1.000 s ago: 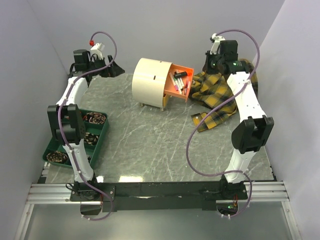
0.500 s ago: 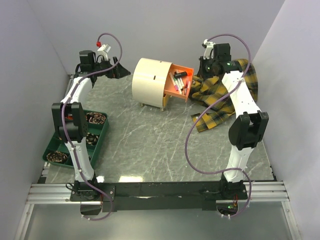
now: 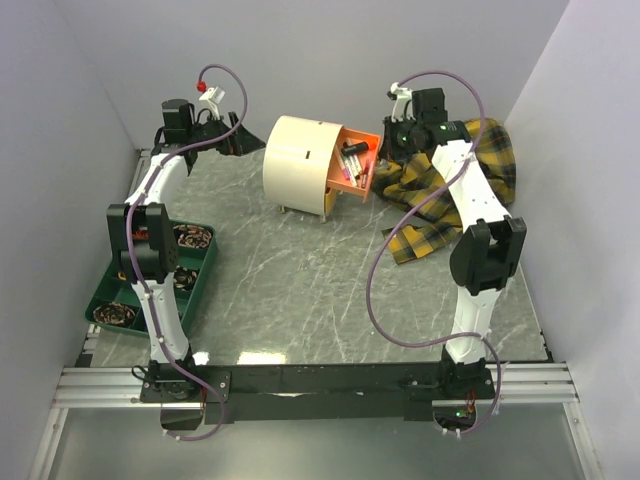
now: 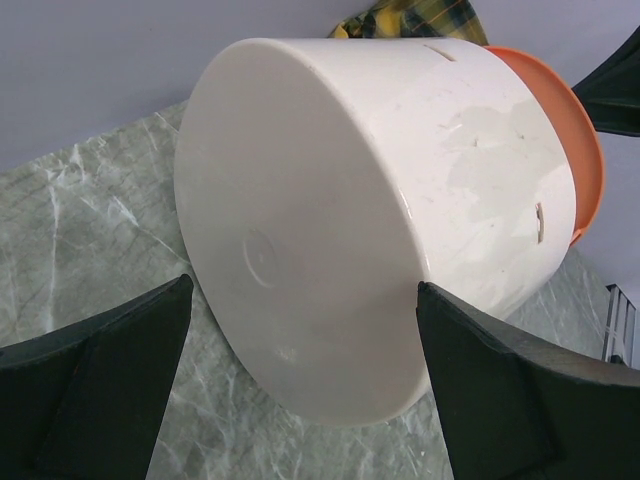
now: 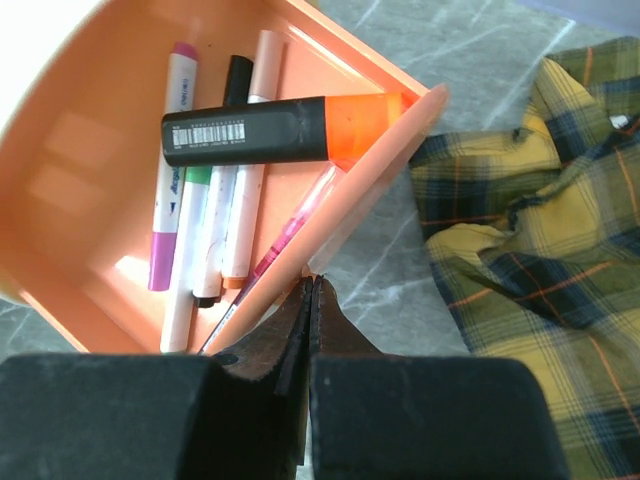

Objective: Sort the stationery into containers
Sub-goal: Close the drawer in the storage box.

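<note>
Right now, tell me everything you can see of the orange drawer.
The orange drawer looks like smooth plastic, a shallow tray with a raised rim. It is pulled partway out of the cream cabinet, facing the plaid cloth. Inside lie several pens with a black marker across them. The right gripper's shut fingers meet its front rim.

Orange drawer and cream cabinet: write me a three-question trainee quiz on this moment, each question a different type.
1. True or false: the left gripper is shut on the cream cabinet.
2. The orange drawer is: A) open, B) pushed fully in, C) taken out of the cabinet.
3. What lies across the pens in the drawer?
Key: 1 false: it is open, its fingers apart in front of the cabinet's flat end. 2 A. 3 the orange-capped black marker.
</note>
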`<move>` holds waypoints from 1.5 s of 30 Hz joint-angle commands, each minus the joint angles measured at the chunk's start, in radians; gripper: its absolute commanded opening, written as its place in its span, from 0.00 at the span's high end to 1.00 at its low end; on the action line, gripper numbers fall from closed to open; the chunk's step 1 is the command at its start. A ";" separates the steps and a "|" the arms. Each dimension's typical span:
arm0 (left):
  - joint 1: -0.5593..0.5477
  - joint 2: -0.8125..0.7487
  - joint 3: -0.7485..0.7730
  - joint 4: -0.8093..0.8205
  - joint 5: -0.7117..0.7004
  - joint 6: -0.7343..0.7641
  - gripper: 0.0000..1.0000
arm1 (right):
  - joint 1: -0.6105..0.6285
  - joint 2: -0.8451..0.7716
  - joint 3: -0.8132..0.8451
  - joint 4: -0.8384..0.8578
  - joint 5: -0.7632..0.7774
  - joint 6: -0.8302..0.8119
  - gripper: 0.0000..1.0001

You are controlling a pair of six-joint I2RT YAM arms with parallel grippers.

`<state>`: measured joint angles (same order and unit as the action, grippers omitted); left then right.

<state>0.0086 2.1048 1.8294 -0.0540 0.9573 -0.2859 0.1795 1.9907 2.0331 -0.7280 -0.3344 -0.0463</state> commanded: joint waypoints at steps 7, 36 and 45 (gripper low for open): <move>-0.002 0.009 0.039 0.046 0.049 -0.019 0.00 | 0.044 0.036 0.108 0.025 -0.092 0.045 1.00; -0.018 -0.051 0.030 -0.065 -0.136 0.050 0.01 | 0.172 0.160 0.231 0.045 -0.068 0.076 0.83; 0.037 -0.402 -0.339 -0.106 -0.401 0.274 0.01 | 0.014 0.068 0.085 0.047 -0.022 0.074 0.52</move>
<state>0.0422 1.9079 1.6146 -0.1646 0.6579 -0.1455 0.2802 2.1075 2.1178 -0.6880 -0.3859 0.0208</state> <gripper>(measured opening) 0.995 0.455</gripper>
